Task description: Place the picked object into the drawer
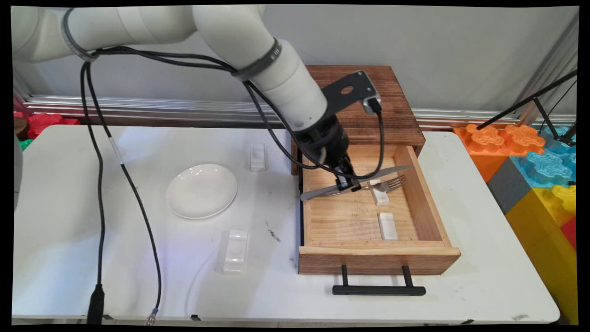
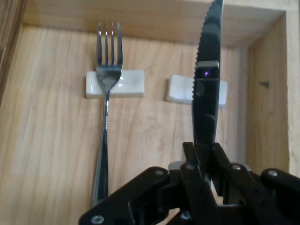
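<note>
My gripper (image 1: 346, 184) is above the open wooden drawer (image 1: 378, 260), shut on a table knife (image 1: 392, 171) at about mid-length. In the hand view the gripper (image 2: 205, 157) clamps the knife (image 2: 207, 93), whose serrated blade points away and crosses over a white rest (image 2: 180, 89). The blade is clear of that rest. A fork (image 2: 105, 122) lies parallel to the left, its neck on a second white rest (image 2: 131, 84). The main view shows the fork (image 1: 389, 184) on its rest (image 1: 380, 197), with the other rest (image 1: 387, 226) nearer the drawer front.
A white plate (image 1: 201, 190) sits on the table left of the drawer. Two pale cutlery rests (image 1: 258, 157) (image 1: 235, 251) lie near it. The drawer's black handle (image 1: 378, 290) juts toward the near edge. The wooden cabinet top (image 1: 382, 106) is behind; coloured foam blocks (image 1: 539, 170) stand at the right.
</note>
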Action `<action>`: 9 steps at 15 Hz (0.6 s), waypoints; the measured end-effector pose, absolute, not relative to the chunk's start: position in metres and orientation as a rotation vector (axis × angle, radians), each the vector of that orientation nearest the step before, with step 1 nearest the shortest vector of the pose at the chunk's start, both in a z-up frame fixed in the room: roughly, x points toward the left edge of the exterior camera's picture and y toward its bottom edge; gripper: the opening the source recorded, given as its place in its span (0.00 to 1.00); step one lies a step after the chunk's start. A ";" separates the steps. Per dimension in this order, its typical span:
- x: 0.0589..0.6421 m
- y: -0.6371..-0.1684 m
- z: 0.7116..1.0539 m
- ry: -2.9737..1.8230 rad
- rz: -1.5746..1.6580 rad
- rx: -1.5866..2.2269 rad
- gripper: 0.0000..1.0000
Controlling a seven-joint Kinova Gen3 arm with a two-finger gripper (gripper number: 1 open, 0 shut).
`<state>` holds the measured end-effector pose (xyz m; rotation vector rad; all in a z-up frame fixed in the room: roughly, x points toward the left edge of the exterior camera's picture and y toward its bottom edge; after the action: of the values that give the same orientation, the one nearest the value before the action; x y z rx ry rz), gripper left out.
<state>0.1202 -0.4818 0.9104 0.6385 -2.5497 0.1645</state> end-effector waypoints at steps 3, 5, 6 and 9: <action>0.111 -0.483 0.902 -2.532 0.168 0.644 0.00; 0.106 -0.484 0.896 -2.521 0.170 0.645 0.00; 0.103 -0.484 0.893 -2.516 0.171 0.646 0.00; 0.096 -0.486 0.883 -2.499 0.176 0.645 0.00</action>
<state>0.0958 -0.4860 0.8833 0.6448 -2.4990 0.1757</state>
